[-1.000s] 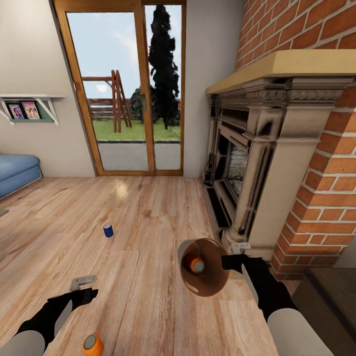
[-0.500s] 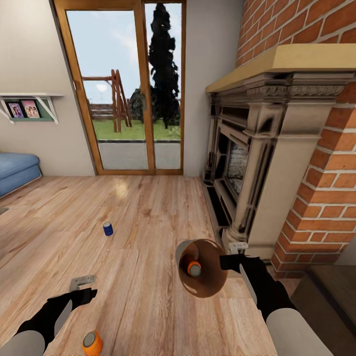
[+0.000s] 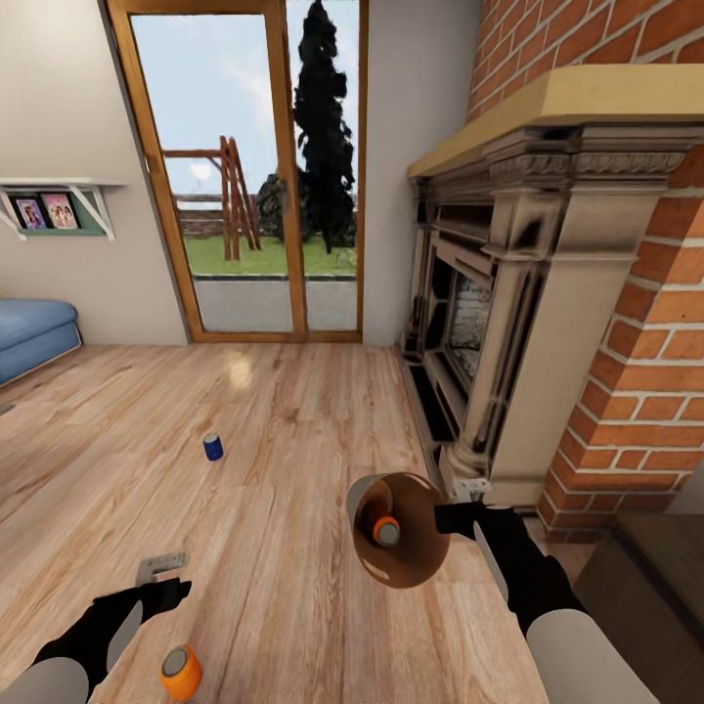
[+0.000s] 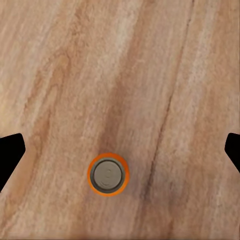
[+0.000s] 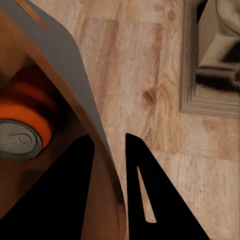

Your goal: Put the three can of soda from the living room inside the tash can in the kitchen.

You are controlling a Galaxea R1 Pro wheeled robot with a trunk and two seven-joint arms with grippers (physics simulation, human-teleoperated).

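Three soda cans: one orange can (image 3: 181,673) upright on the wood floor (image 3: 284,460) beneath the left claw (image 4: 120,150), whose fingers spread wide and empty; a blue can (image 3: 213,447) farther off; another orange can (image 3: 385,529) inside the trash can (image 3: 364,489), its rim pinched by the right claw (image 5: 110,150). The fireplace (image 3: 499,323) stands just right.
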